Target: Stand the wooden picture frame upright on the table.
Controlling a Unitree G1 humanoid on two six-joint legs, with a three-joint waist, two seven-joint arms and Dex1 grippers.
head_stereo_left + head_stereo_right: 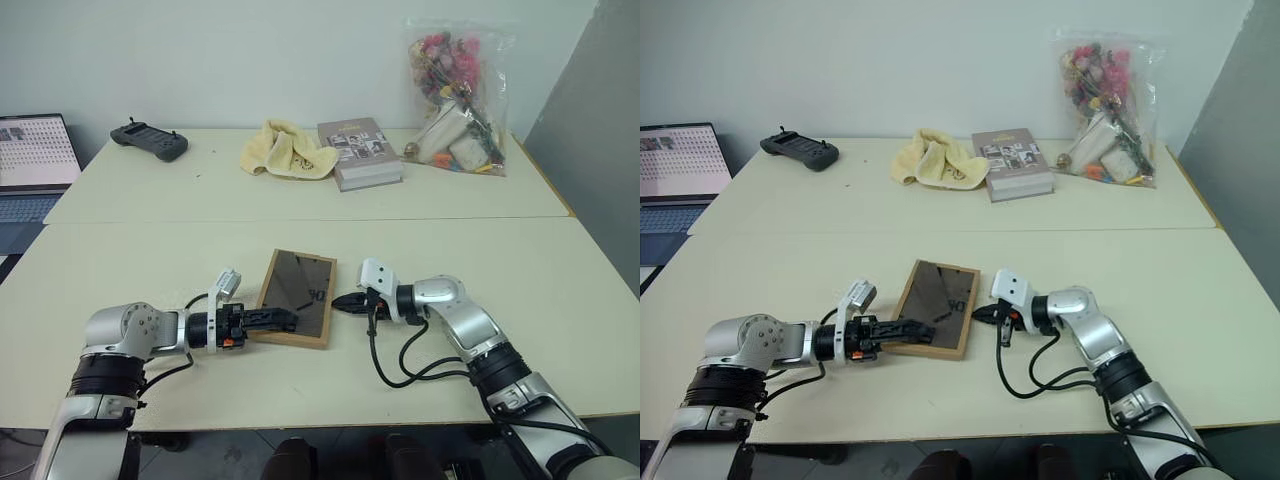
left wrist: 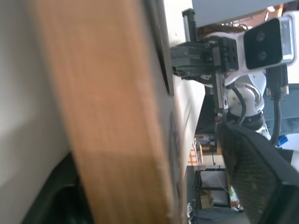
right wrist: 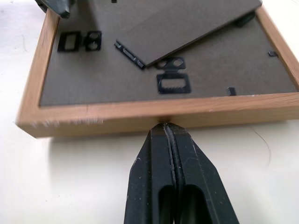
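The wooden picture frame point(image 1: 300, 290) lies tilted on the table point(image 1: 150, 260) near the front edge, with its dark back panel and stand facing up. My left gripper point(image 1: 283, 320) is at the frame's near left corner, open, its jaws straddling the wooden rim point(image 2: 107, 116). One finger point(image 2: 252, 172) hovers over the back with a gap showing. My right gripper point(image 1: 338, 301) is shut, and its tips point(image 3: 167, 128) press against the frame's right rim point(image 3: 163, 114).
Across the seam at the back stand a grey book point(image 1: 360, 152), a yellow cloth point(image 1: 285, 152), a clear bag of dried flowers point(image 1: 460, 100) and a black controller point(image 1: 148, 140). A laptop point(image 1: 35, 170) sits off the left edge.
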